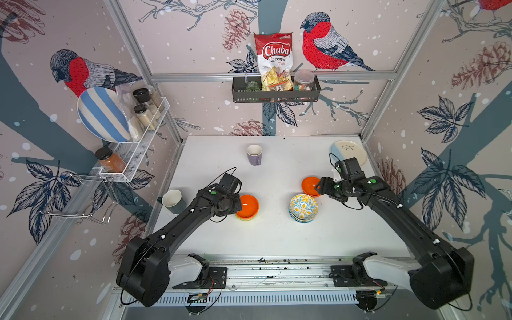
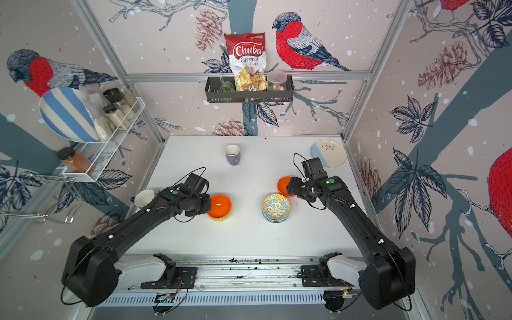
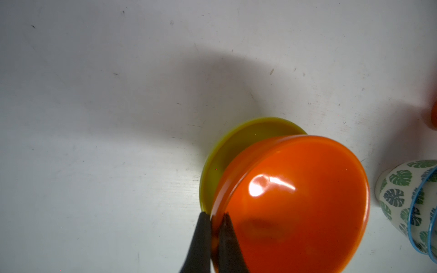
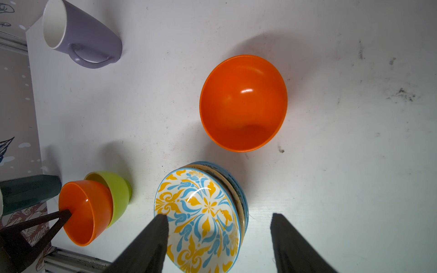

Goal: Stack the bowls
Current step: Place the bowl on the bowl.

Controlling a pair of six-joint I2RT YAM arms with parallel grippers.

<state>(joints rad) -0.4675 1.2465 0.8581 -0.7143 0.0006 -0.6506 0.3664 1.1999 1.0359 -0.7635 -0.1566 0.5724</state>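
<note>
Here, left hand (image 3: 214,216) pinching the rim of a shiny orange bowl (image 3: 295,201), sat in a smooth lime bowl (image 3: 227,146), 9 o'clock of the flowery bowl stack (image 1: 303,206) on the desk (image 1: 277,241), right hand (image 4: 219,216) spread, second orange bowl (image 4: 243,101) at 1 o'clock

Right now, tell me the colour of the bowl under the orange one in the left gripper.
It is a lime green bowl, clearest in the right wrist view.

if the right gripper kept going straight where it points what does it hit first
Probably the lone glossy orange bowl, dead ahead between the right gripper's open jaws. The yellow-and-blue floral bowl stack sits close by one finger; depth is unclear, so it might brush that.
</note>
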